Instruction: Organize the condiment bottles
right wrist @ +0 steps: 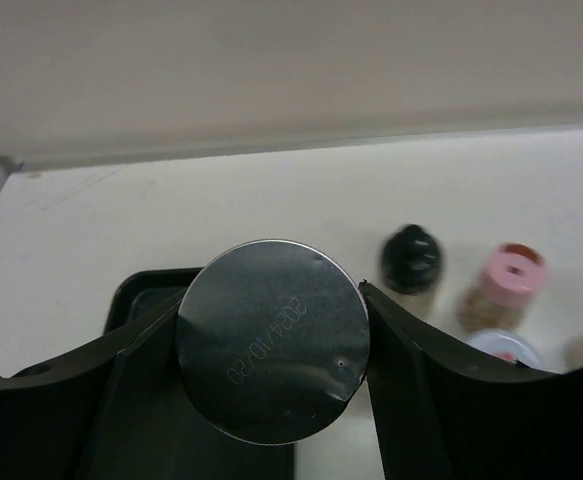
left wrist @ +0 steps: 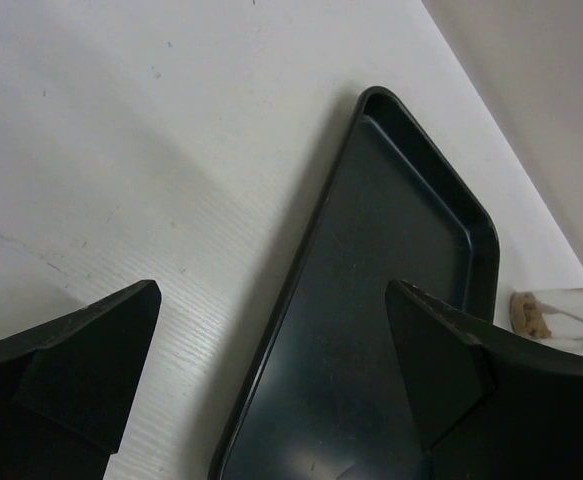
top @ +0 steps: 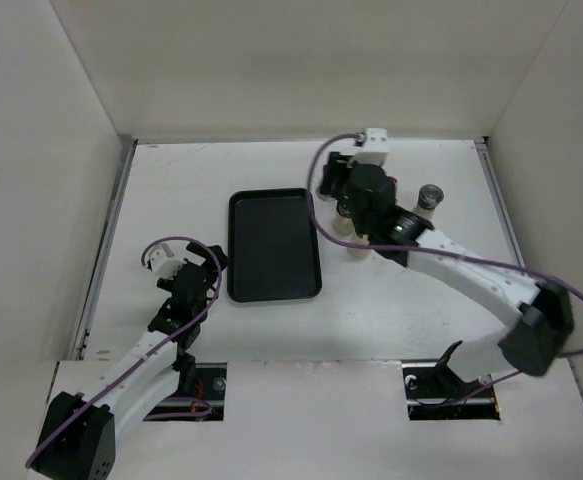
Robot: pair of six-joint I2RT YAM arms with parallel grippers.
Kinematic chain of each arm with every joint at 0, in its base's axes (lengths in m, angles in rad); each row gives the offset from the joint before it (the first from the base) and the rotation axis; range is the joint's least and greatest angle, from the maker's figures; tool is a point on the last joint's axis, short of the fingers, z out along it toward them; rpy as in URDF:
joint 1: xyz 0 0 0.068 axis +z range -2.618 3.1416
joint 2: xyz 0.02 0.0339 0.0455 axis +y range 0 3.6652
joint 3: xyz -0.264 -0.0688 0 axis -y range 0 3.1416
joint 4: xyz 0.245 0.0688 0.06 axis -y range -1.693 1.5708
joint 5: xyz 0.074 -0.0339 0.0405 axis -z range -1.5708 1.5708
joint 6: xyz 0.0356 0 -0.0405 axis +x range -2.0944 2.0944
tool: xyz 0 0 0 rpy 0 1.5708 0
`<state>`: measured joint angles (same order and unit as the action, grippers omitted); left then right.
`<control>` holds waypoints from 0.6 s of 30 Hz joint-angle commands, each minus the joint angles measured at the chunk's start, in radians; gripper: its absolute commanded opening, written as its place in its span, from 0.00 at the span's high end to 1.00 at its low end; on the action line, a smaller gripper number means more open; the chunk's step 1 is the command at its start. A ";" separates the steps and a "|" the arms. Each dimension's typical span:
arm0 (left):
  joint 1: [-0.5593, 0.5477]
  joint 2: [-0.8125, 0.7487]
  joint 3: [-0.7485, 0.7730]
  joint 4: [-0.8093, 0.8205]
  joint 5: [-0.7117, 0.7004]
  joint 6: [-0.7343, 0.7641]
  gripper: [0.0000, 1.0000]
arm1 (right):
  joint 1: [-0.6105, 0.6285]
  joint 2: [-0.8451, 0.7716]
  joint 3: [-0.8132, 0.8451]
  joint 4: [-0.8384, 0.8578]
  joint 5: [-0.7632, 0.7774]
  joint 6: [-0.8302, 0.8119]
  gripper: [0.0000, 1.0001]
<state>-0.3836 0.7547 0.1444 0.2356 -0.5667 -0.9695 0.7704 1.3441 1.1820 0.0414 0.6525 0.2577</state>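
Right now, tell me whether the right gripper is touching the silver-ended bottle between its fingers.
Touching. The right wrist view shows both fingers of the right gripper pressed against the silver-ended bottle, no gap on either side.

tray point(top: 274, 290): middle of the table point(top: 171, 190), long sides running away from the arms.
left gripper point(left wrist: 273, 290): at the tray's near left side, one finger over the table, the other over the tray.
held bottle point(right wrist: 271, 340): between the fingers of the right gripper point(right wrist: 269, 293), at the tray's far right corner.
bottle cluster point(right wrist: 511, 280): on the table, right of the held bottle.
outer bottle point(top: 430, 198): right of the right arm, well apart from the tray.
near bottle point(top: 356, 252): just right of the tray, at the arm's near side.
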 commanded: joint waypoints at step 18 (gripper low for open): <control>0.015 -0.002 -0.022 0.045 0.014 -0.008 0.00 | 0.115 0.926 0.803 0.114 -0.229 -0.064 0.58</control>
<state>-0.3634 0.7506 0.1280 0.2375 -0.5598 -0.9703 0.8848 2.2807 1.8874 0.0402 0.4202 0.1982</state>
